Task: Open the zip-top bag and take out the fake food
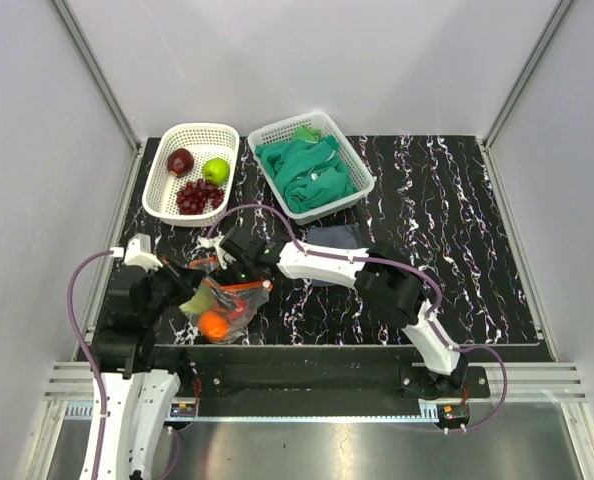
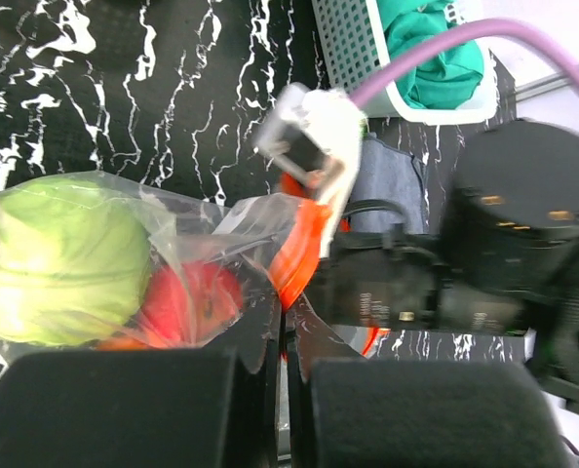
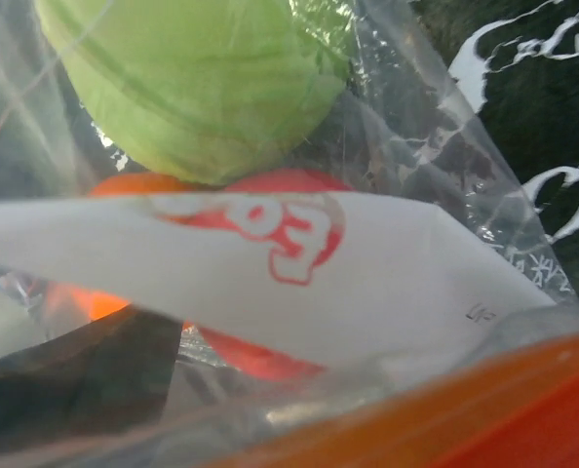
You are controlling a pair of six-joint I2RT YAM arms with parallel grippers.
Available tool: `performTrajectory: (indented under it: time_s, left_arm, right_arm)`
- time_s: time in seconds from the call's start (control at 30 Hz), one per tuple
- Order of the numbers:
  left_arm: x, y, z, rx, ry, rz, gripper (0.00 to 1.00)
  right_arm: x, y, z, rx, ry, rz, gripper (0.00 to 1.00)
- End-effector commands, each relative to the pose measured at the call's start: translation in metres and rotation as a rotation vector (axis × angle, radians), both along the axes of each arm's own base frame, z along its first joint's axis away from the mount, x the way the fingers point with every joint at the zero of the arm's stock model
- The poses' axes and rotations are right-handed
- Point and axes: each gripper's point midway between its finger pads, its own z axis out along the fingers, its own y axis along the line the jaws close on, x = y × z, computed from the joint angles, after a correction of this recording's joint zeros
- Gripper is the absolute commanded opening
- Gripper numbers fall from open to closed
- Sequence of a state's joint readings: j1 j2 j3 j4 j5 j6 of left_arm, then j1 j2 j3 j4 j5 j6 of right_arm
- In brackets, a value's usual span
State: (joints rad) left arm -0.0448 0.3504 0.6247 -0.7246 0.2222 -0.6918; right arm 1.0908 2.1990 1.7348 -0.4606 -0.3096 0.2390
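Observation:
The zip-top bag (image 1: 227, 305) lies at the near left of the table and holds a pale green cabbage (image 1: 198, 298), an orange (image 1: 214, 323) and a red tomato (image 2: 187, 300). My left gripper (image 2: 285, 327) is shut on the edge of the bag's mouth by the orange-red zip strip (image 2: 304, 244). My right gripper (image 1: 239, 268) reaches in from the right and grips the other side of the mouth. In the right wrist view the bag's white label (image 3: 270, 263) and zip strip (image 3: 465, 414) cover the jaws, with the cabbage (image 3: 192, 78) beyond.
A white basket (image 1: 167, 205) at the back left holds a dark red apple (image 1: 180, 160), a green apple (image 1: 215, 170) and purple grapes (image 1: 199, 195). A second basket (image 1: 362, 180) holds green cloths (image 1: 307, 172). A dark grey-blue cloth (image 1: 334, 238) lies under the right arm.

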Motion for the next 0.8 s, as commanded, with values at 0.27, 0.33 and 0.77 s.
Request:
performTrajectory:
  time_s: [0.27,0.33,0.77]
  left_arm:
    - [0.003,-0.006,0.011,-0.031,-0.071,-0.021,0.0]
    - [0.003,-0.005,0.012,-0.029,-0.072,-0.019,0.0]
    - [-0.001,0.0,0.015,-0.016,-0.078,0.005,0.0]
  right_arm:
    - [0.01,0.006,-0.001,-0.002,-0.066,-0.024,0.73]
    - [0.013,0.006,0.016,0.029,-0.092,-0.031,0.66]
    - [0.019,-0.007,0.114,0.193,-0.26,-0.011,0.46]
